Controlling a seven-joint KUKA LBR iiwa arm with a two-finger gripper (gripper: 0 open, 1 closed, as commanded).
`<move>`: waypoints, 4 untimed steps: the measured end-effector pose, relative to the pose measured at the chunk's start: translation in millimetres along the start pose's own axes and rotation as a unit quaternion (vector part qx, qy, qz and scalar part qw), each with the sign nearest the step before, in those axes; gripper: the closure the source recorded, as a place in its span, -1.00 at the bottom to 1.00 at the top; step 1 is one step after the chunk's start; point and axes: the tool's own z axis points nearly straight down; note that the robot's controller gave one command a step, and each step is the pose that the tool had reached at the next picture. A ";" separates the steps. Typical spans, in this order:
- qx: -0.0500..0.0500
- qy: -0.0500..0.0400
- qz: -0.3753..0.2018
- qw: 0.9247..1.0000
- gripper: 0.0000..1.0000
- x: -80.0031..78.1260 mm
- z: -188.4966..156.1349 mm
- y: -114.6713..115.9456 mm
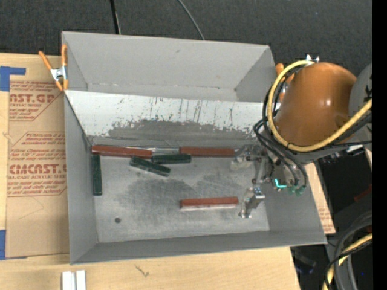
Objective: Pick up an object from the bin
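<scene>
Red-brown stick [208, 203] is lying just left of your tool [250, 202]; you cannot tell whether the tool is open or closed. Farther left, dark green sticks [158, 162] are lying against the bin [169, 71] wall.

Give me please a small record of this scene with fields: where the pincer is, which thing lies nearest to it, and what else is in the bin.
pincer: low over the floor in the right part of the grey bin
nearest thing: short red-brown stick, lying flat, its right end at the pincer
contact: cannot tell
back wall: left red-brown stick; right red-brown stick
middle: crossed dark green sticks
left wall: single dark green stick
</scene>
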 end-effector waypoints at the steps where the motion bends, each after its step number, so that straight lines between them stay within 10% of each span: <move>1: 0.000 -0.004 0.000 1.000 -1.00 -1.5 -3.4 0.0; 2: 0.000 -0.007 0.031 0.999 -1.00 -11.1 38.8 1.2; 3: 0.001 -0.022 -0.042 0.999 1.00 -20.9 160.1 6.1; 4: 0.001 -0.022 -0.042 0.999 1.00 -21.0 160.1 6.1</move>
